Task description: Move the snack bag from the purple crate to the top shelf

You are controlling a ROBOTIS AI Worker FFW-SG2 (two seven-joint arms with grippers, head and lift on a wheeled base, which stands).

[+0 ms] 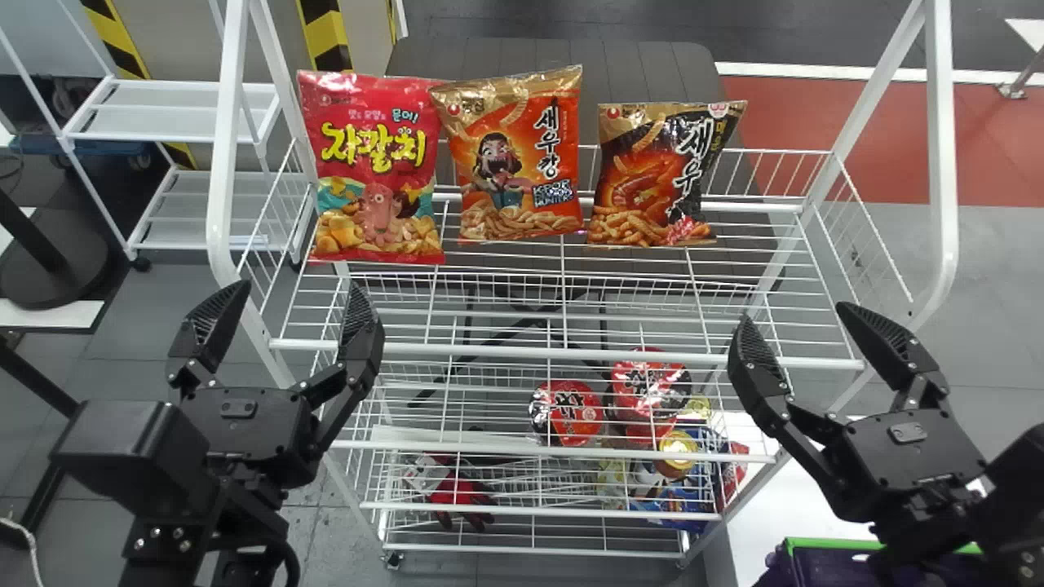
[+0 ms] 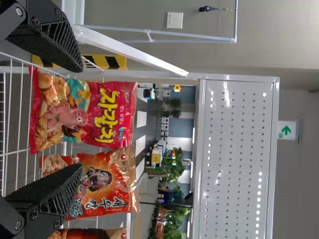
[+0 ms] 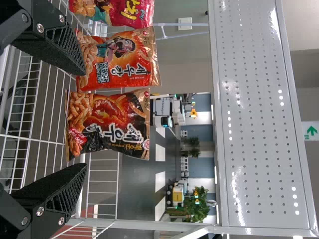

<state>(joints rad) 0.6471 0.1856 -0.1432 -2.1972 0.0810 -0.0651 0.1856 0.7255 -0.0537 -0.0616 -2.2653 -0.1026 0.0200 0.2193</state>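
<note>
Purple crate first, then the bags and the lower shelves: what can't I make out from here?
- Purple crate: head view, contents hidden; bottom edge cuts it off, right arm blocks part.
- Lower-shelf packets: head view, partly behind wires and bars; kinds unclear.
- Red bag: right wrist view, partly cut off by the edge.
- Black-and-orange bag: left wrist view, mostly cut off by the edge.

In the head view, glossy plastic-looking snack bags (image 1: 514,175) lie between ten and two o'clock, on a smooth, painted-metal wire rack (image 1: 571,352). The crate (image 1: 803,568), between four and five, is smooth plastic. At nine and three, the left gripper (image 1: 300,285) and right gripper (image 1: 795,312) have matt, ridged pads.
</note>
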